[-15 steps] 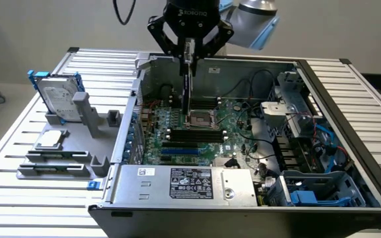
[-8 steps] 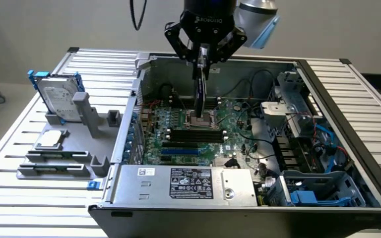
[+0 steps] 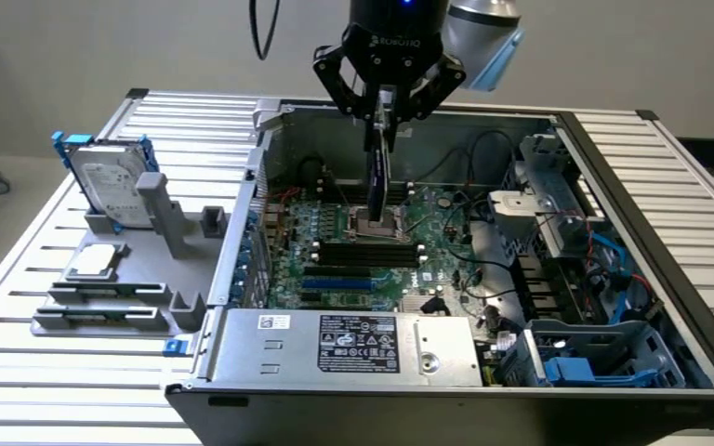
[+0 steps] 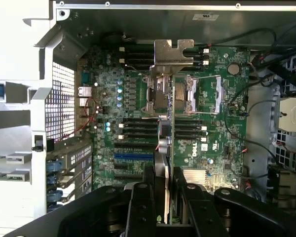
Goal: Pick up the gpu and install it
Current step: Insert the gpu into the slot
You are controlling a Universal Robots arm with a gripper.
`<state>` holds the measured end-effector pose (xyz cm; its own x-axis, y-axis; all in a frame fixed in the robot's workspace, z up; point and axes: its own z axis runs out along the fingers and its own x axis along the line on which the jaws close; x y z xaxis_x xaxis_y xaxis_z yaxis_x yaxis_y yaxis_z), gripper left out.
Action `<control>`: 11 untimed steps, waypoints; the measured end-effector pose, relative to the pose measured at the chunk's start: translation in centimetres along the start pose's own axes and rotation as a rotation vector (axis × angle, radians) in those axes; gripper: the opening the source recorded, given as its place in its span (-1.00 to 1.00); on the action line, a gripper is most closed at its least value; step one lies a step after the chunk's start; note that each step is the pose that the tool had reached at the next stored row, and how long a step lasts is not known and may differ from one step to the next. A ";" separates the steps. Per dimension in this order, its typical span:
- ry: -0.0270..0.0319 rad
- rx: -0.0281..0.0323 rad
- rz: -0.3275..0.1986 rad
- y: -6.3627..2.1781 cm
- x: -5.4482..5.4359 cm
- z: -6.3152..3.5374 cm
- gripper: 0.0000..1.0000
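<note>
Slatted table [image 3: 59,372] is noted under an open computer case [image 3: 456,409]. Motherboard [image 3: 345,265] is exposed inside. Gripper [image 3: 386,116] is closed on the gpu [image 3: 379,177], which is held upright and edge-on over the motherboard's middle.

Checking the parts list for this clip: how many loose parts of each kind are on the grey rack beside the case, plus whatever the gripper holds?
Hard drive: 1
Silver square chip: 1
Memory sticks: 2
Graphics card, clamped in the gripper: 1
Total: 5
</note>
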<state>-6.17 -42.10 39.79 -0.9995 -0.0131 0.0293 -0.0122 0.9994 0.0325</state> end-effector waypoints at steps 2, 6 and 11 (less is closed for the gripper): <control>0.0000 0.0000 0.000 0.00 0.0 0.00 -0.47; 0.0000 0.0000 0.000 0.00 0.0 0.00 -0.47; 0.0000 -0.0001 0.000 0.00 0.0 0.00 -0.47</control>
<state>-6.17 -42.10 39.79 -0.9995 -0.0132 0.0293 -0.0122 0.9994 0.0326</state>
